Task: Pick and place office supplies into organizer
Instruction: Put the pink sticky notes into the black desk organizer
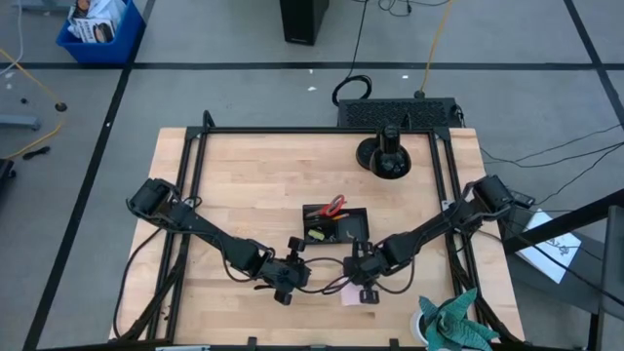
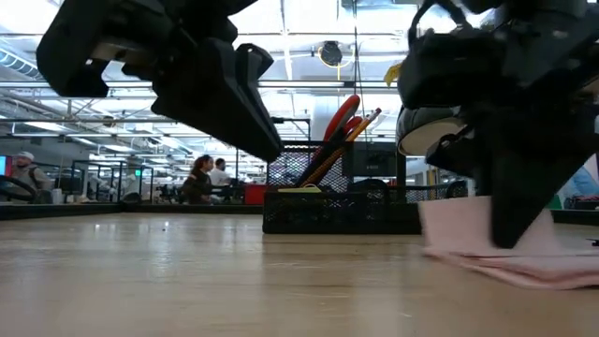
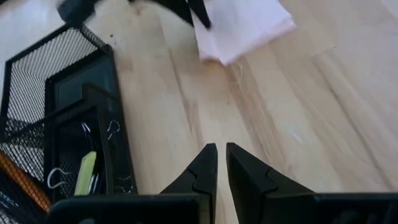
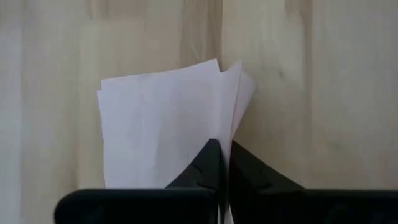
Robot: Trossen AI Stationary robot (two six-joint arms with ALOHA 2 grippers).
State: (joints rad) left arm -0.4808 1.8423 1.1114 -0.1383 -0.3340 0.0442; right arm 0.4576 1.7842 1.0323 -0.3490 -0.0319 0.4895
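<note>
I'm working in what looks like a large open robotics lab or industrial workspace. My wooden table (image 1: 253,185) sits in a black metal frame (image 1: 191,195) on a grey concrete floor (image 1: 195,88) marked with black tape lines (image 1: 292,65), and cables (image 1: 429,49) trail across it to a black box (image 1: 400,112) at the table's far edge. A blue bin (image 1: 97,29) stands on the floor beyond the far left corner. Looking level across the table, I see a long hall with ceiling lights (image 2: 112,94), rows of workstations, and people (image 2: 208,178) seated at them.
</note>
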